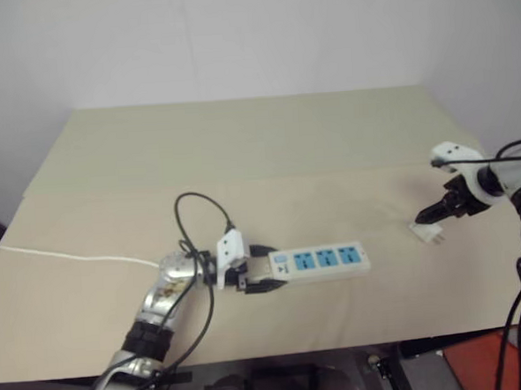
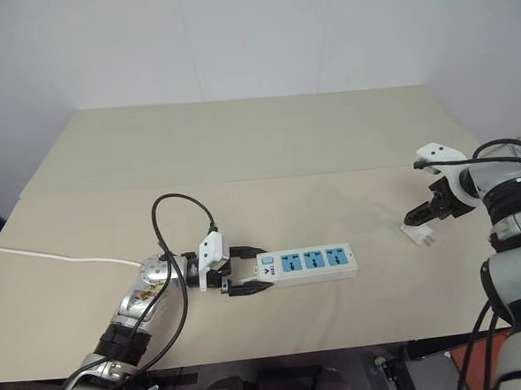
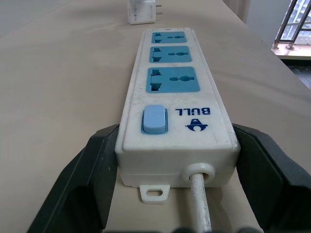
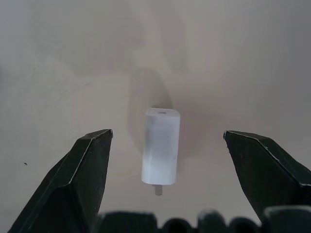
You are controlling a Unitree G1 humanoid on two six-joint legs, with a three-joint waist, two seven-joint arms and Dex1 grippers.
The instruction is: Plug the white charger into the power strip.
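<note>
White on beige: from the head views we see the strip (image 2: 307, 263) lying flat near the front of the table (image 2: 240, 152), cord (image 1: 70, 257) trailing off to our left. Our left gripper (image 2: 246, 271) is clamped on the strip at its switch end. Well apart to the right lies the charger (image 2: 419, 233) on its side, our right gripper (image 2: 418, 215) poised just above it.

Left wrist view: the black fingers (image 3: 87, 179) press both sides of the strip, switch (image 3: 154, 119) nearest, three blue sockets beyond, charger farther on.

Right wrist view: the right jaws stand wide, the charger centred between them and untouched, one prong visible at its near end.

We judge the step is the pick. We should come straight down, keep the body centred, close on the long flat faces and leave the prongs clear, while our left hand holds the strip firm for the insertion.
</note>
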